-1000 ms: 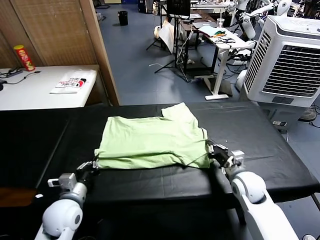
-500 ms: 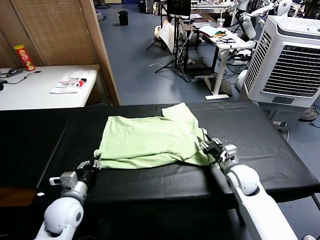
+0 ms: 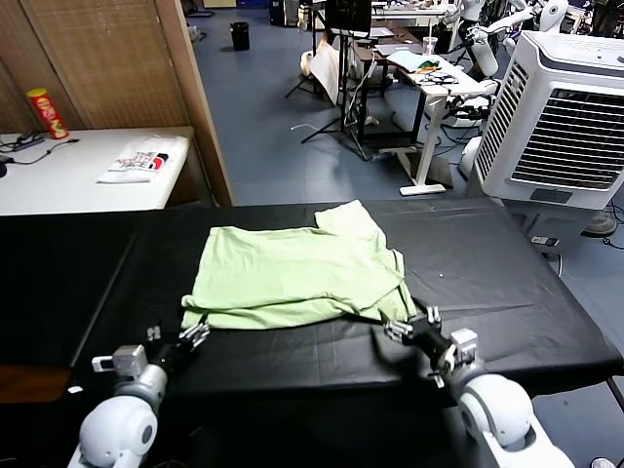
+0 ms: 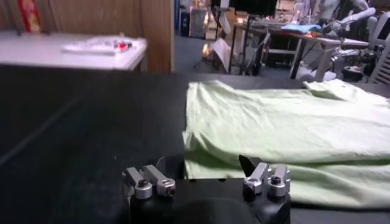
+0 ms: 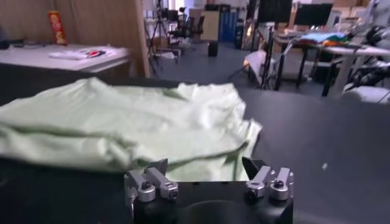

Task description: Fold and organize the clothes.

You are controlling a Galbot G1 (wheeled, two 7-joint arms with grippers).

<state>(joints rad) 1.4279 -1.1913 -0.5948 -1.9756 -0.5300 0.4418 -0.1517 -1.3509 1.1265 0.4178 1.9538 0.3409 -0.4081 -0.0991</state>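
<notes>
Nearest, both grippers sit low over the front strip of the black table, each with its jaws spread wide and nothing between them: the left gripper just off the T-shirt's near left corner, the right gripper just off its near right corner, neither touching the cloth. Between them the pale green T-shirt lies folded over on itself, plain side up, in the middle of the table, its long axis running left to right across the table; one sleeve sticks out at the far right corner, pointing away from the robot. No object lies on the cloth or between it and the grippers. Farther left, behind the black table, a white table carries a white printed packet and a red can. Farther right stands a large white air cooler, with desks and stands on the blue floor beyond.
</notes>
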